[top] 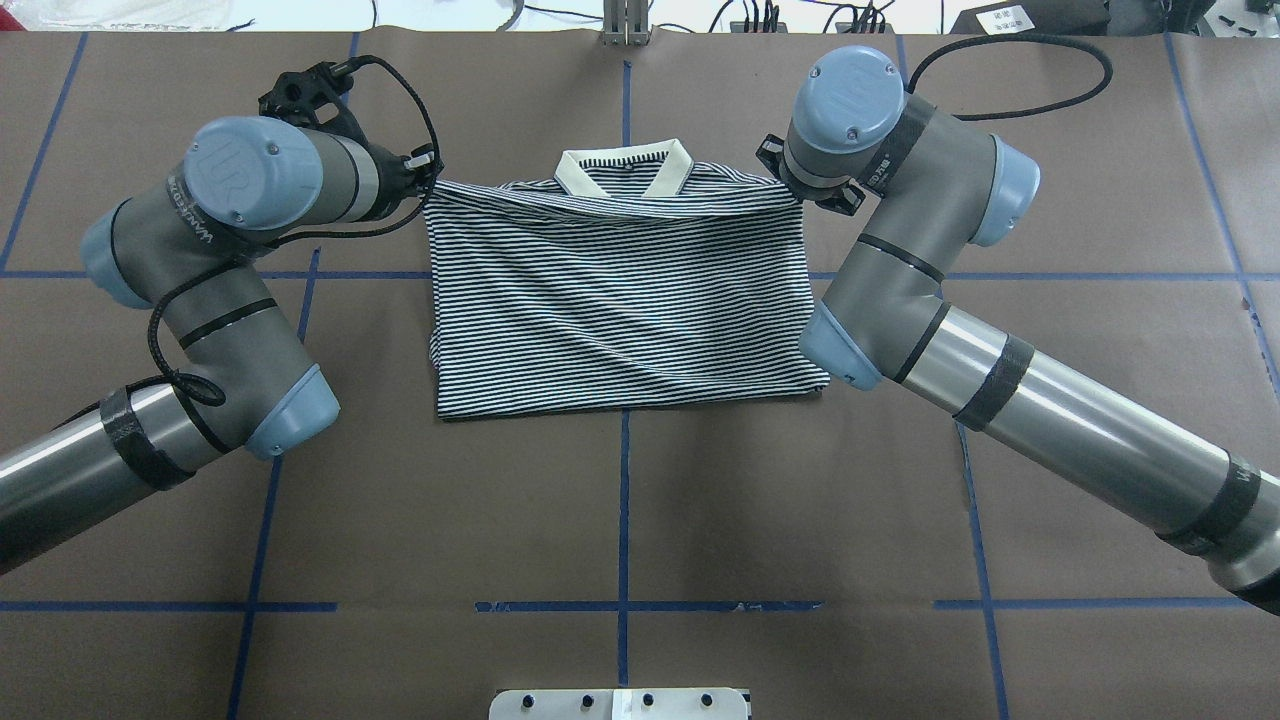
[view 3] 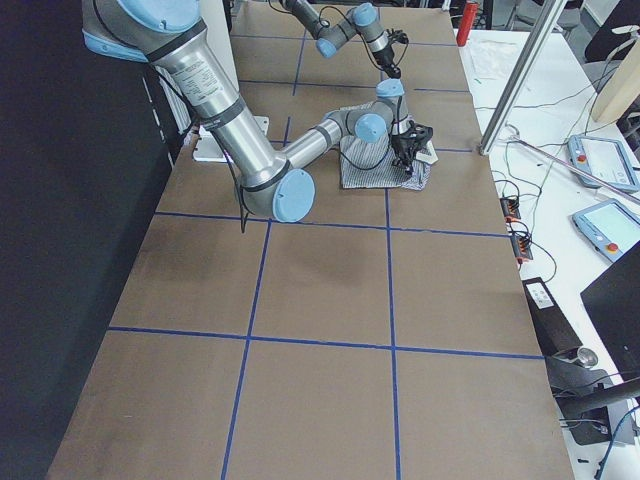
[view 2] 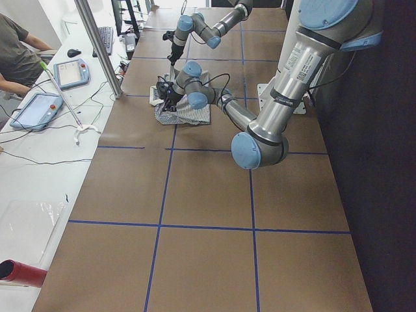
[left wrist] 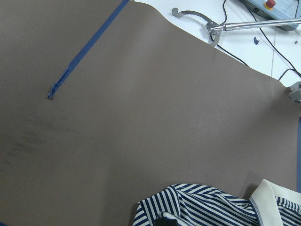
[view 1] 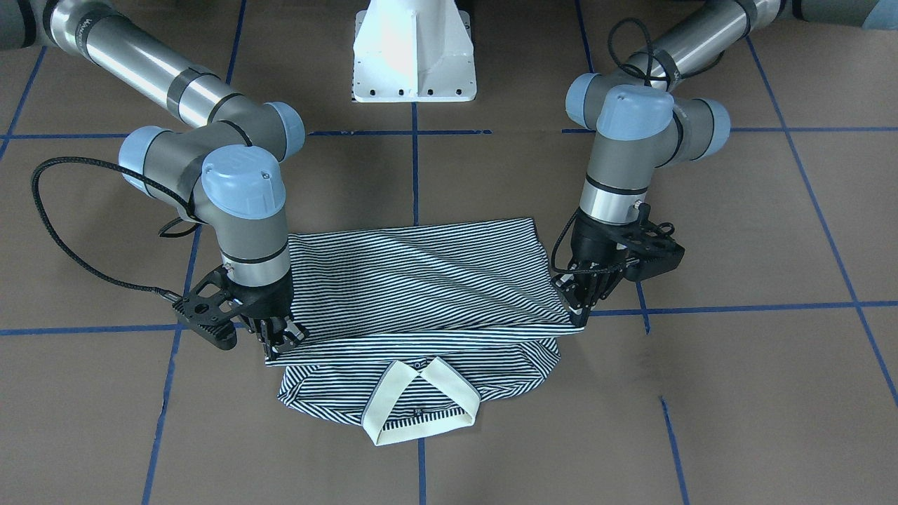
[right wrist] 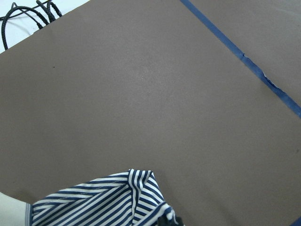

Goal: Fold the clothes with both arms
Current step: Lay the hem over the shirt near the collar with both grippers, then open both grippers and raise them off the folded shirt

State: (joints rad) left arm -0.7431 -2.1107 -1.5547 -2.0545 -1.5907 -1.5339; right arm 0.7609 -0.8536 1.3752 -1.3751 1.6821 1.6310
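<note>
The striped polo shirt (view 1: pixel 421 280) lies folded on the brown table, its lower half laid up over the chest, and the cream collar (view 1: pixel 421 407) sticks out beyond the fold. It also shows from overhead (top: pixel 620 290). My left gripper (view 1: pixel 579 312) is shut on one corner of the folded-over edge, held taut just above the shoulder. My right gripper (view 1: pixel 283 341) is shut on the other corner. From overhead the left gripper (top: pixel 428 178) shows at the shirt's corner, while the right gripper shows at the other corner. Both wrist views show striped cloth at their bottom edge (left wrist: pixel 202 207) (right wrist: pixel 103 202).
The white pedestal base (view 1: pixel 414 52) stands behind the shirt. Blue tape lines (top: pixel 622 500) cross the brown table cover. A side desk with tablets (view 2: pixel 39 107) and cables runs along the far table edge, with a metal post (view 2: pixel 97 45) at its corner.
</note>
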